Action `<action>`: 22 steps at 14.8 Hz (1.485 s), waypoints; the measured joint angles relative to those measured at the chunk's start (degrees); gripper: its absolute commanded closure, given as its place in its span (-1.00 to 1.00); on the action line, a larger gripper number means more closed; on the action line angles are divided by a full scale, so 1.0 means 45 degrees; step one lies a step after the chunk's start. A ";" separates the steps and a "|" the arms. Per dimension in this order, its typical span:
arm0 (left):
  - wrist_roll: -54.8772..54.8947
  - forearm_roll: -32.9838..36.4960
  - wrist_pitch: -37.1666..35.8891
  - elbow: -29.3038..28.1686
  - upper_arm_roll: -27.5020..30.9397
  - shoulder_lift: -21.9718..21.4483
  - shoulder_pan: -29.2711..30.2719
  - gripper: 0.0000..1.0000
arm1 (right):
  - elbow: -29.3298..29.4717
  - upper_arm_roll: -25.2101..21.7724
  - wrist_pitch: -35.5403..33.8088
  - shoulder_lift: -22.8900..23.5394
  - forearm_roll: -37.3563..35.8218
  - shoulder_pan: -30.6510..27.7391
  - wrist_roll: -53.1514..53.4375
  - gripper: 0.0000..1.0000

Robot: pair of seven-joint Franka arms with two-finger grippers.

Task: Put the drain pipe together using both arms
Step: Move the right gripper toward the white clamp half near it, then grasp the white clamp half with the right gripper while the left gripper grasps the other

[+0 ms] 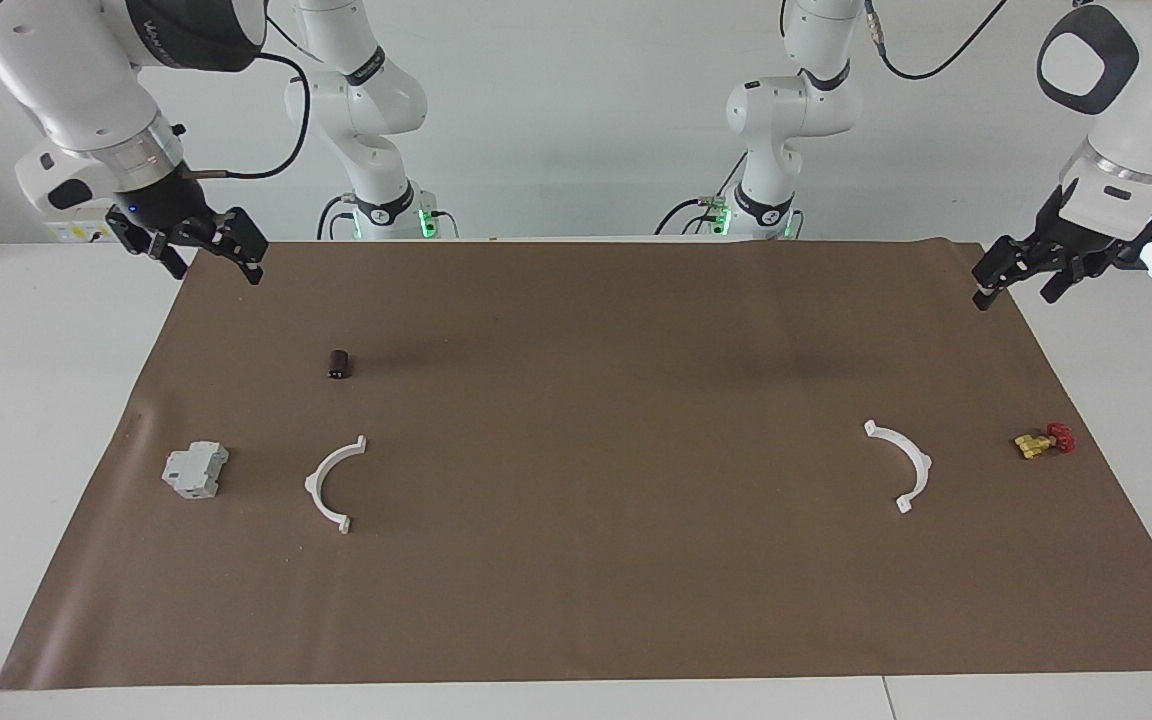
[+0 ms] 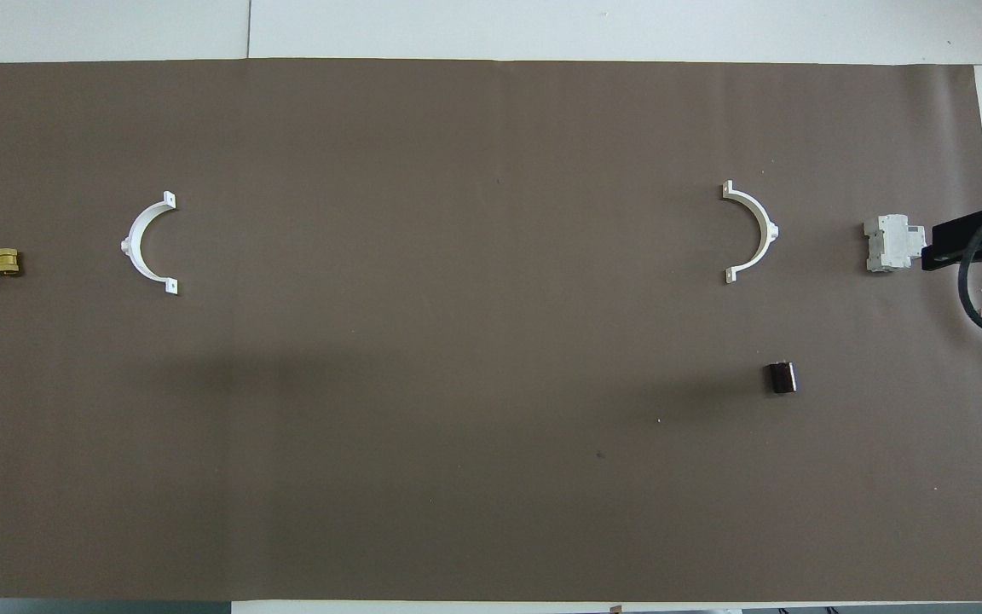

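Facing view shows my left jaws (image 1: 1021,275) and right jaws (image 1: 198,245) spread, empty, raised over the mat's (image 1: 576,600) edges, waiting. Each arc lies flat on that mat, one (image 1: 334,482) toward my right arm, one (image 1: 901,465) toward my left, well apart, a half per arm.

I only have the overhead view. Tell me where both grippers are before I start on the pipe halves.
Observer: The right gripper hangs raised over the mat's edge at the right arm's end, open and empty.
Operator: Overhead it seems to touch the grey block. Check.
Observer: It is well above the grey block, not touching.
Operator: Now the left.
Observer: The left gripper hangs open over the mat's edge at the left arm's end, raised well clear of the brass valve.
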 measured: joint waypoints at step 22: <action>0.0003 0.0000 0.1754 -0.0936 -0.0042 0.0073 -0.0175 -1.00 | -0.3220 0.0049 0.8972 0.3901 0.0570 0.0656 -0.1318 -1.00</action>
